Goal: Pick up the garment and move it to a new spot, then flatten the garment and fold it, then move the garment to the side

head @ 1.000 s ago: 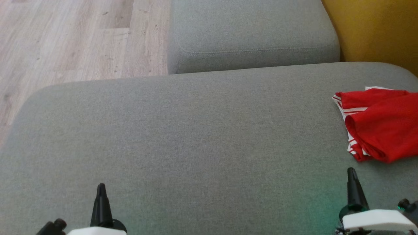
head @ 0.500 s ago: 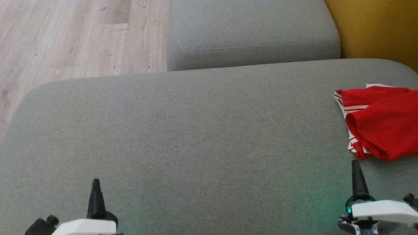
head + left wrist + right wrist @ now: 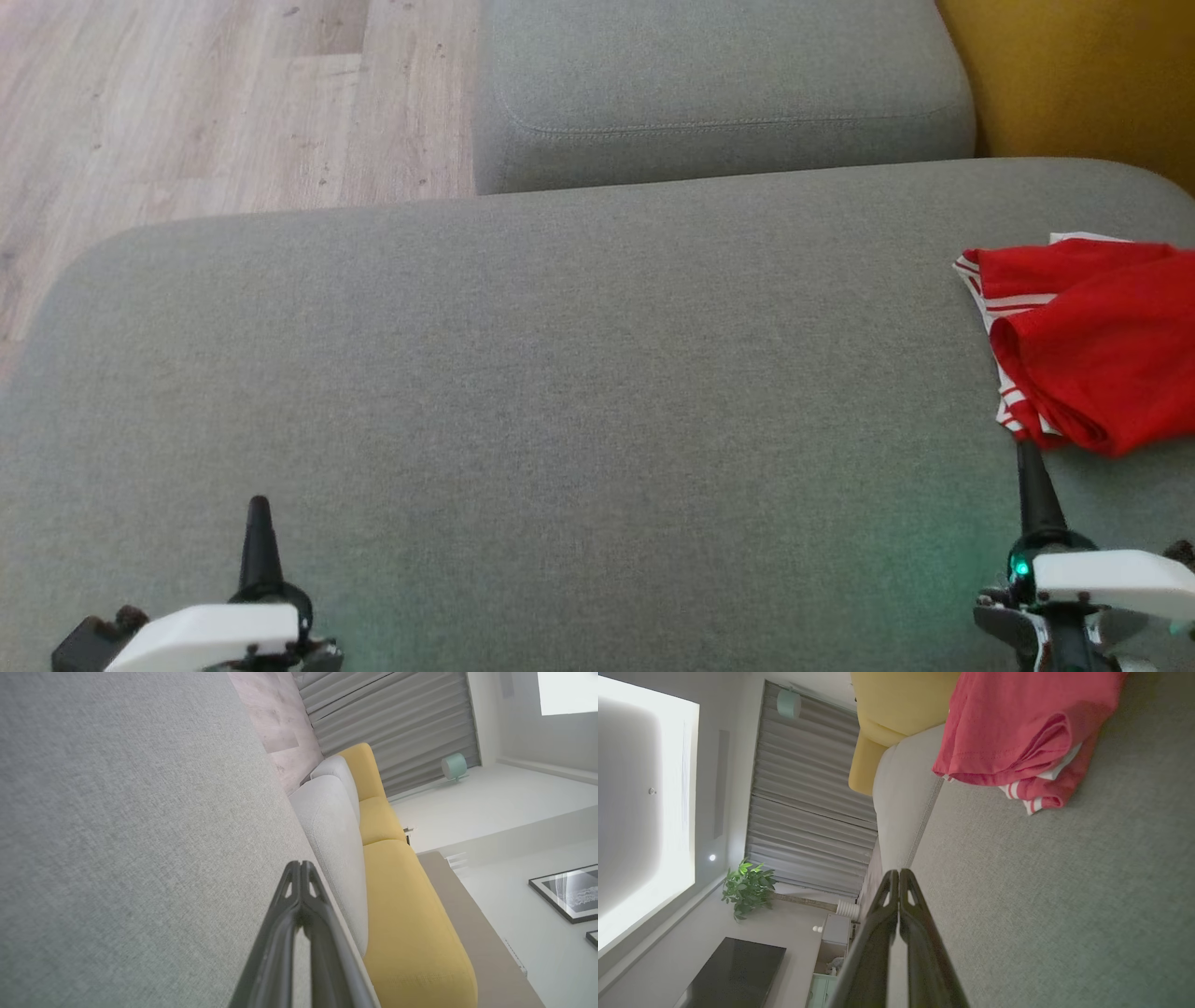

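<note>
The garment [image 3: 1092, 341] is a crumpled red cloth with white stripes, lying at the right edge of the large grey cushion [image 3: 560, 373]. The right wrist view shows the garment [image 3: 1017, 732] bunched near that view's top. My right gripper [image 3: 1027, 453] is shut, and its tip stands just short of the garment's near edge, not touching it. In its own wrist view the right gripper [image 3: 899, 873] has its fingers pressed together with nothing between them. My left gripper [image 3: 258, 509] is shut too, low at the left over bare cushion, its fingertips [image 3: 301, 865] closed on nothing.
A second grey cushion [image 3: 719, 84] lies beyond the large one. Yellow upholstery [image 3: 1074, 75] rises at the back right. Pale wood floor [image 3: 187, 103] lies beyond the cushion's left edge.
The whole head view has shifted a little, so the camera moved. My right gripper's tip has come closer to the garment's near edge. Both grippers stay shut.
</note>
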{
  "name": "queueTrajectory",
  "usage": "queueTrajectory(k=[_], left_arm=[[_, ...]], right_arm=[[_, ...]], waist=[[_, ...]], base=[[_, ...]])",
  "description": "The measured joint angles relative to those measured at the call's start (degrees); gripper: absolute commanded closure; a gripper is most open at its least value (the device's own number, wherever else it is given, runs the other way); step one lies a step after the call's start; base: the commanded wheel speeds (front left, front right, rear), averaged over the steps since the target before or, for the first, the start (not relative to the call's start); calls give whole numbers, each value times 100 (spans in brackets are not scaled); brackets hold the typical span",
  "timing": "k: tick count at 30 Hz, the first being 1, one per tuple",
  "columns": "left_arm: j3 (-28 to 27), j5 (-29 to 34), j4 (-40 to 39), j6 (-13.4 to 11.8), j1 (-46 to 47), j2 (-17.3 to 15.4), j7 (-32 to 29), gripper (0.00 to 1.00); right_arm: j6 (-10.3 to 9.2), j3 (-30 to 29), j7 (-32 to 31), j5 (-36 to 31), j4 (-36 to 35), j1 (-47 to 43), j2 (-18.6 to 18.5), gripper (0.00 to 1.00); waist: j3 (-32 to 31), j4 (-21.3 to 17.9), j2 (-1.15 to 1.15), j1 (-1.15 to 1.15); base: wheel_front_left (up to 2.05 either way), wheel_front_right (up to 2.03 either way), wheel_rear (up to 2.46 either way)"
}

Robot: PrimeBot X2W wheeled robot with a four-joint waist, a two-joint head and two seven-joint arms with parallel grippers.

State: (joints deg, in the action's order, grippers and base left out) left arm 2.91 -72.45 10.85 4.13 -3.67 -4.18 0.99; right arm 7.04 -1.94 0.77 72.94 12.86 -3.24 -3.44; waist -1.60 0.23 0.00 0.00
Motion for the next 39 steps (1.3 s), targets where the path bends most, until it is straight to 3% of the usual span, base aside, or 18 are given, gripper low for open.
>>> queueTrajectory(k=[30, 39], left_arm=[[-482, -2106, 450, 297, 632, 11, -505, 100], [-501, -2150, 469, 297, 683, 22, -547, 100]], right_arm=[[0, -321, -489, 2019, 277, 588, -7, 100], [0, -364, -530, 2076, 281, 636, -8, 100]], waist=[[179, -23, 0, 0], [179, -23, 0, 0]], base=[[0, 0, 0], [0, 0, 0]])
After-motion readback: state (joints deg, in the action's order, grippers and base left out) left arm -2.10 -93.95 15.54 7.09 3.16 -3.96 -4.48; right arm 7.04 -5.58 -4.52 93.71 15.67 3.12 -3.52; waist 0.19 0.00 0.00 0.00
